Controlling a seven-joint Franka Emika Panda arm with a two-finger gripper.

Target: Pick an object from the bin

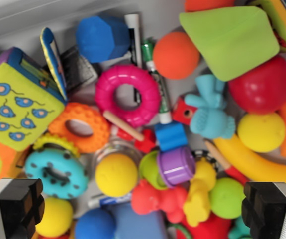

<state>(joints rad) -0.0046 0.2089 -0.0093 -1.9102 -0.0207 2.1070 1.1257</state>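
Grey bin [43, 15], wall running across the upper left of the frame, floor almost fully buried in toys. Only bare patches: a grey strip along the top left and a small gap at upper centre.

Gripper [143, 206] spread wide, nothing between the fingers. Left fingertip [21, 199] at the bottom left corner, right one at the bottom right corner.

Between the fingers, bottom of frame: yellow ball [116, 174] sitting in a clear ring, purple cup [176, 166] just beside it on the right, red figure [157, 199] and yellow figure [198, 194] touching below that, green ball [226, 197] close to the right finger. Teal dotted ring [55, 172] and a small yellow ball [57, 216] crowd the left finger.

Mid frame: orange bumpy ring [80, 128], pink ring [128, 94] with a wooden stick [123, 125] lying across its lower edge, green marker [155, 79] running under it, light blue figure [210, 109], banana [257, 162] at lower right.

Far side: soft cube with mouse print [16, 99] at left, blue block [103, 37], orange ball [175, 55], green wedge [230, 40] overlapping a red ball [262, 87], yellow ball below it.

Everything packed touching or overlapping; no clear lane between items, right edge cut off by the frame.
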